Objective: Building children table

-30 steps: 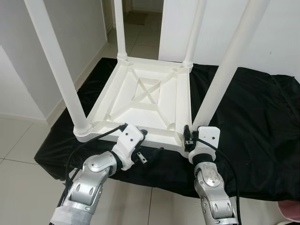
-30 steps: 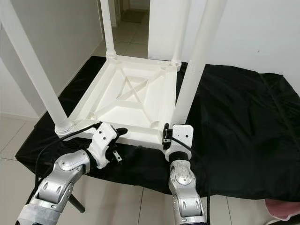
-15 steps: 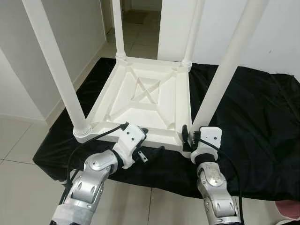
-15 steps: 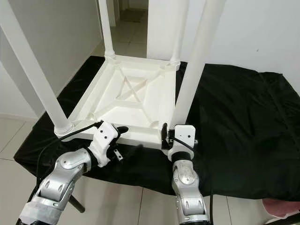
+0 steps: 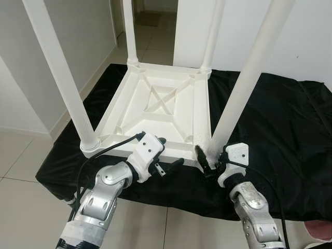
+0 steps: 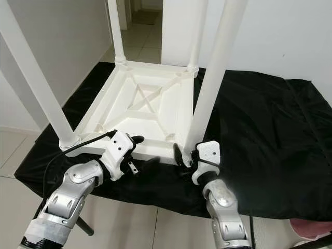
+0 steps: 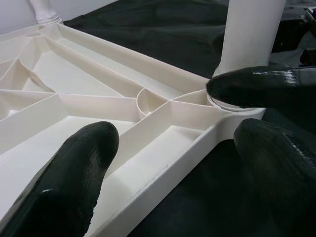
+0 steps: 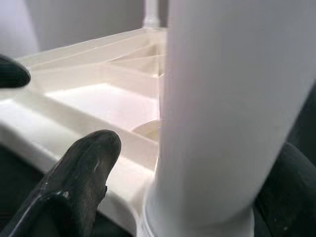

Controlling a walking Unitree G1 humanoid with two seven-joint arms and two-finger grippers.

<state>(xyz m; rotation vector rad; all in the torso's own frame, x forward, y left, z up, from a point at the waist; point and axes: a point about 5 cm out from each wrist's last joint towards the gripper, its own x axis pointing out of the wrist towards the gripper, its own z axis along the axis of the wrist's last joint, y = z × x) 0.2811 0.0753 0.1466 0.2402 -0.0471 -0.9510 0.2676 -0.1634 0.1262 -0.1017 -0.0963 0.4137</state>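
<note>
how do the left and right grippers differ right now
The left gripper straddles the near rim of the upturned white table, one finger inside the frame, one outside over the black cloth. The right gripper instead brackets the base of the near right leg. Both are open, at the table's near edge.

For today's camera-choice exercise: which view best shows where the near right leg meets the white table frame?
The left wrist view: the near right leg meets the table frame partly behind a gripper finger. The right wrist view blurs it close-up; the eye views show it small beside the right gripper.
</note>
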